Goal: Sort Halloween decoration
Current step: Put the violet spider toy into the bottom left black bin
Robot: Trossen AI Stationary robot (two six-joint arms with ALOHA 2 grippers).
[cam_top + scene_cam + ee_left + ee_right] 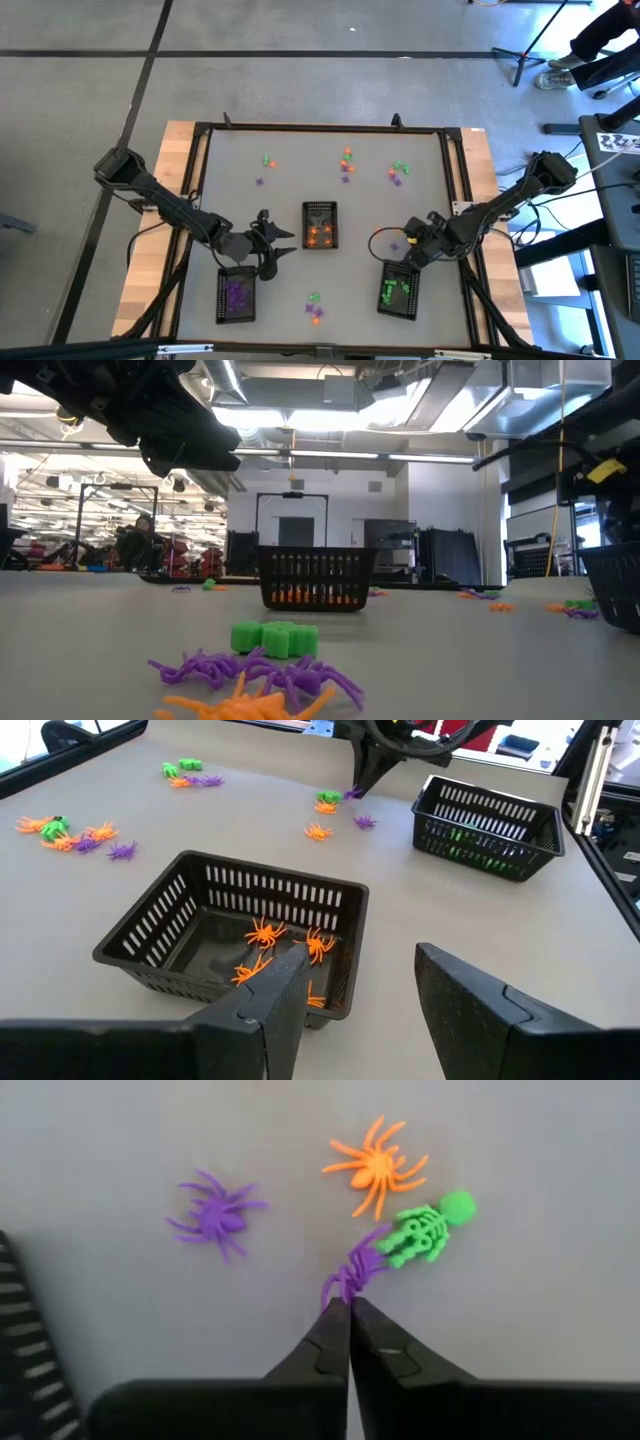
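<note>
The Halloween decoration lies as small orange, purple and green trinkets in clusters over the table. In the right wrist view my right gripper (348,1308) is shut on a purple spider (355,1270). That spider lies against a green skeleton (428,1230), near an orange spider (375,1165) and another purple spider (215,1215). In the high view this gripper (402,233) stands just beyond the far edge of the right tray (399,290). My left gripper (365,1010) hangs open beside the centre tray (240,935), which holds orange spiders (265,932). My right gripper pinches the purple spider by its legs (340,1285) on the side nearest the fingers, right at the free ends of the two fingers. The fingers come steeply from above, pointing down. The spider's body still seems to lie on the table, touching the green skeleton.
The left tray (237,294) holds purple pieces and the right tray holds green ones. Loose clusters lie at the far side (346,160), (267,160), (399,172) and near the front edge (315,308). A raised frame rims the table (205,128).
</note>
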